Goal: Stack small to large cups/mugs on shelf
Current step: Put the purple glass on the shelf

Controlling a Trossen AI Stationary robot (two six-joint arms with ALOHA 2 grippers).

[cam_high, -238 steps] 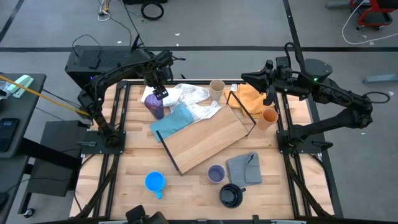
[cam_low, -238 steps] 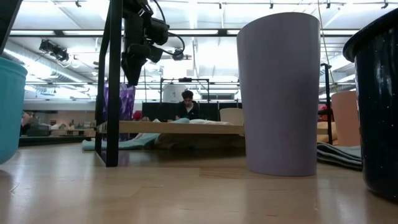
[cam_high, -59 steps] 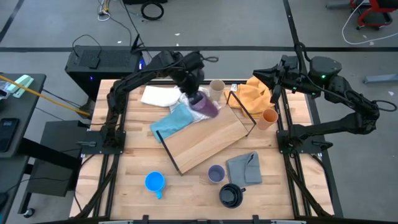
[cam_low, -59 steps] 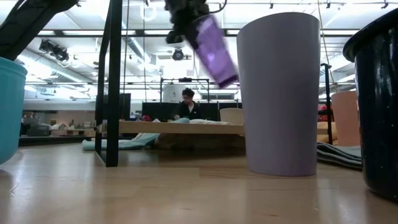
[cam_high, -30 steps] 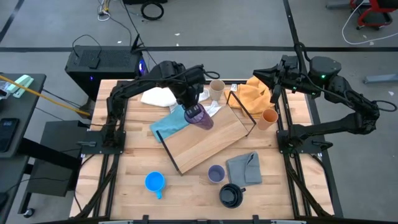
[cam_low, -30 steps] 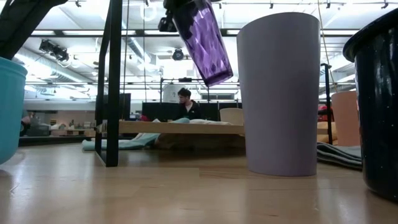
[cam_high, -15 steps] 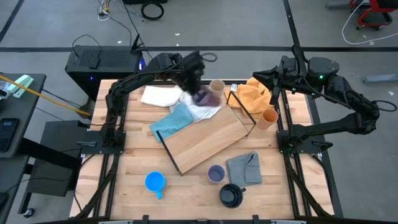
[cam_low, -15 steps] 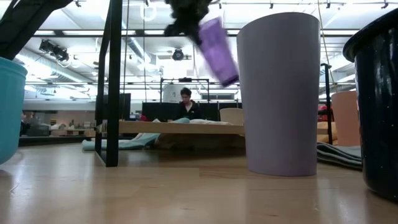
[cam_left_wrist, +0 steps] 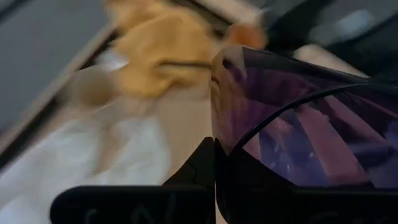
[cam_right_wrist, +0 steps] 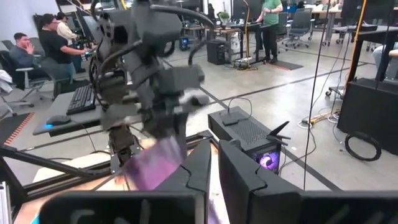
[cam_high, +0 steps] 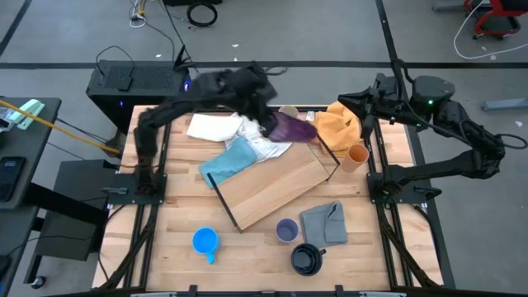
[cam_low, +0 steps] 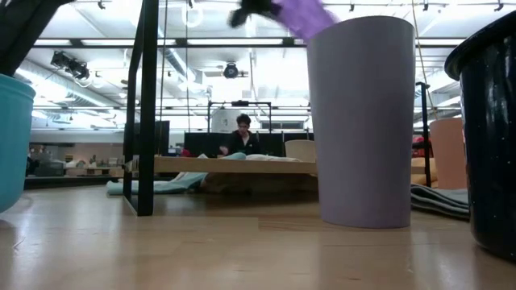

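The dark purple tumbler (cam_high: 290, 128) hangs in the air above the shelf's far edge, tipped almost level with its bottom toward the table's right; my left gripper (cam_high: 268, 120) is shut on it. In the low view the tumbler (cam_low: 302, 14) shows at the top, partly behind the lavender cup (cam_low: 360, 121). The shelf (cam_high: 272, 186) lies askew in mid-table. The beige cup (cam_high: 287, 112) stands just beyond the tumbler and the orange cup (cam_high: 357, 154) right of the shelf. Blue mug (cam_high: 205, 242), lavender cup (cam_high: 286, 230) and black mug (cam_high: 307, 259) stand near the front. My right gripper (cam_high: 345, 103) waits shut at the far right. My left gripper (cam_left_wrist: 214, 149) pinches the tumbler's wall at the rim (cam_left_wrist: 221, 127), one finger outside and the other seen through the purple wall inside. The fingers slant downward toward the table's right. The tumbler is lifted clear and juts out nearly level past the fingers.
White cloth (cam_high: 216, 128) and teal cloth (cam_high: 229, 158) lie left of the shelf's far end. An orange cloth (cam_high: 337, 124) sits under my right gripper, and a grey cloth (cam_high: 323, 221) lies beside the lavender cup. People sit in the room behind.
My left gripper has risen and swung toward the table's far right, tipping its fingers upward. The tumbler has gone from standing upright on the table left of the shelf's far end to lying nearly level, higher up, bottom toward the right.
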